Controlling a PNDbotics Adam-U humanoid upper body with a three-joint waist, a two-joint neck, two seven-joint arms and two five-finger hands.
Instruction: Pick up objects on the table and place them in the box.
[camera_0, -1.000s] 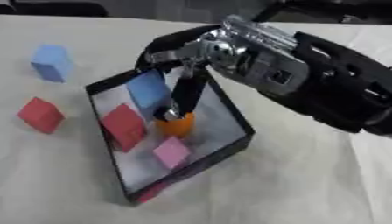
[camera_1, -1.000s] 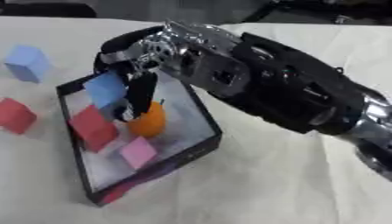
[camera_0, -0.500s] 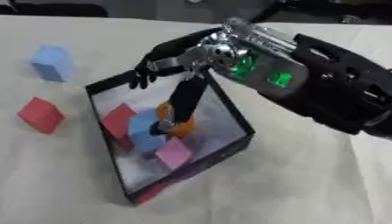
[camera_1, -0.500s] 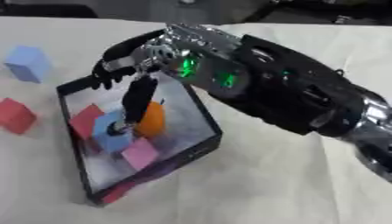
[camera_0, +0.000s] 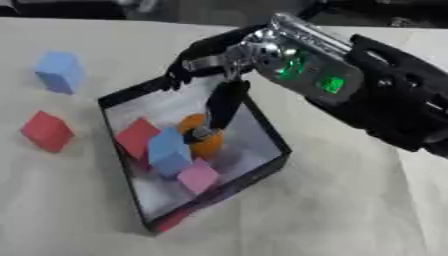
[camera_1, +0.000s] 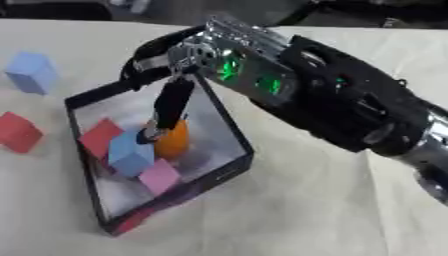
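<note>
Blocks fill the black box at the middle of the tabletop as my right robot hand hangs over its far rim, fingers spread and relaxed, holding nothing; one dark finger points down into the box, its tip just beside the orange object. Inside, a blue cube lies at the centre, touching or nearly touching a red cube at its 9 o'clock and a pink cube at its 5 o'clock, with the orange piece at its 2 o'clock. Two things are not yet boxed: a light blue block on the cloth at about 10 o'clock from the box, and a red block at 9 o'clock, both well apart from its wall. My left robot hand shows in neither view. I judge the step in hand to be the release: the blue cube sits free in the box and my fingers are off it. What comes next, as I read it, is to lift clear of the rim without dragging that lowered finger against the wall or the orange piece, then draw back toward 1 or 2 o'clock, away from the outlying blocks. Both lie on the far side of the box from my arm, so any reach for them must pass over the box, not through it.
</note>
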